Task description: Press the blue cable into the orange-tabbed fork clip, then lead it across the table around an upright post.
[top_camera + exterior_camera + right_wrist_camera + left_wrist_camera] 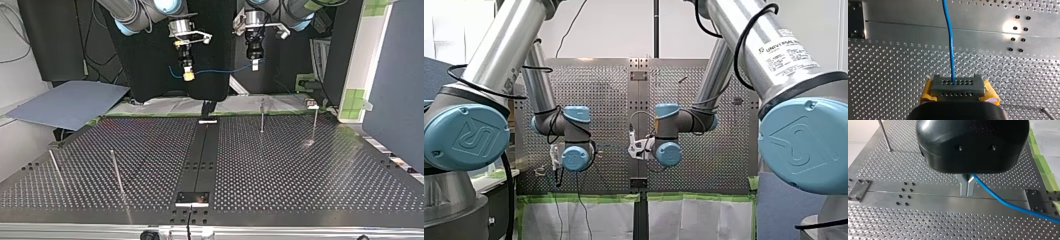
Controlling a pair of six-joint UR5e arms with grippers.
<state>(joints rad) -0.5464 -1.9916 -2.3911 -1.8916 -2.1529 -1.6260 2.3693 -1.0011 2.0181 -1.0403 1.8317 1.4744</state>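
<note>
We are holding the blue cable (220,70) in the air, in the upper middle of the top view, well above the bench (310,175). The left end effector (967,184) is pinching it between closed metal fingers (963,186). The right end effector (956,85) is clamping it between yellow pads (927,92). Gripping at two points is giving us a nearly straight, steerable span for seating. We are not finding the orange-tabbed fork clip in any view. The upright posts (262,116) are standing untouched, so we are judging routing not yet begun.
</note>
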